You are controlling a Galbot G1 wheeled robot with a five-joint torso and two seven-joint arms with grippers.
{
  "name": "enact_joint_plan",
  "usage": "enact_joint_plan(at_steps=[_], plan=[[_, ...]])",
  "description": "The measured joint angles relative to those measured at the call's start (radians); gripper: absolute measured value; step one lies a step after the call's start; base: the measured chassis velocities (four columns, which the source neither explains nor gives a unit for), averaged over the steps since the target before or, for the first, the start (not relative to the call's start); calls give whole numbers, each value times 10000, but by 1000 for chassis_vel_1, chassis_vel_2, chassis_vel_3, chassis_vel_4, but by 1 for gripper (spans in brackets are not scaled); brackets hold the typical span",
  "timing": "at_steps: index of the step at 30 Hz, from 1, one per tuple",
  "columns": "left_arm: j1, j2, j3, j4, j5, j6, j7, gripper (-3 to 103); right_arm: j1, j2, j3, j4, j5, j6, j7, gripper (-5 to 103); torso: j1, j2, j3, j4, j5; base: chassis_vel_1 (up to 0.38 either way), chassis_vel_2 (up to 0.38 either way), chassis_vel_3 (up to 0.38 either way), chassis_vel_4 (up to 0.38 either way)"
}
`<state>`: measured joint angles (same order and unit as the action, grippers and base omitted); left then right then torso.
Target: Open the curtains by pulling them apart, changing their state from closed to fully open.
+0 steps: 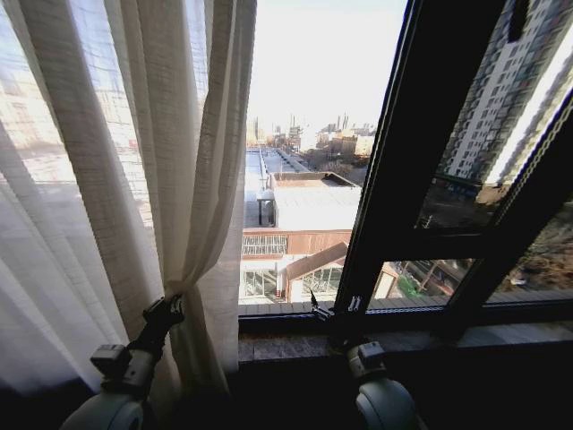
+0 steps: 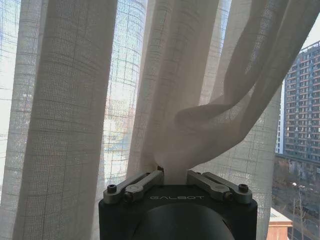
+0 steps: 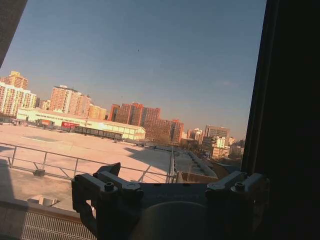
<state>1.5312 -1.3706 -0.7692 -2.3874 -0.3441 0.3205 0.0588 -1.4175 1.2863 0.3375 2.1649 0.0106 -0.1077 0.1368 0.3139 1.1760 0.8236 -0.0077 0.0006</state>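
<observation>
The curtains (image 1: 134, 179) hang at the left of the window as a sheer cream panel gathered into long pleats. My left gripper (image 1: 166, 311) is low at the panel's inner edge, shut on a fold of the fabric. In the left wrist view the curtains (image 2: 75, 115) fill the picture, and a bunch of cloth rises from between the closed fingers of the left gripper (image 2: 174, 176). My right gripper (image 1: 332, 313) sits at the sill beside the dark window frame bar (image 1: 403, 161), apart from any fabric. It is open and holds nothing. The right gripper (image 3: 172, 176) faces the bare glass.
A stone windowsill (image 1: 295, 345) runs under the glass. The uncovered pane shows rooftops and city buildings. A thick dark frame bar (image 3: 290, 100) stands close beside the right gripper. More frame bars cross at the right.
</observation>
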Motion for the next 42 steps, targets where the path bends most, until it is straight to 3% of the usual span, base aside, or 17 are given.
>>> enact_joint_plan(at_steps=[42], plan=[[53,-14,-10,-36,17,-34,15,0,-54,-15,13,73,-14,58,22,100,0,1,-1,-1,-3,63,64,-65,-60]])
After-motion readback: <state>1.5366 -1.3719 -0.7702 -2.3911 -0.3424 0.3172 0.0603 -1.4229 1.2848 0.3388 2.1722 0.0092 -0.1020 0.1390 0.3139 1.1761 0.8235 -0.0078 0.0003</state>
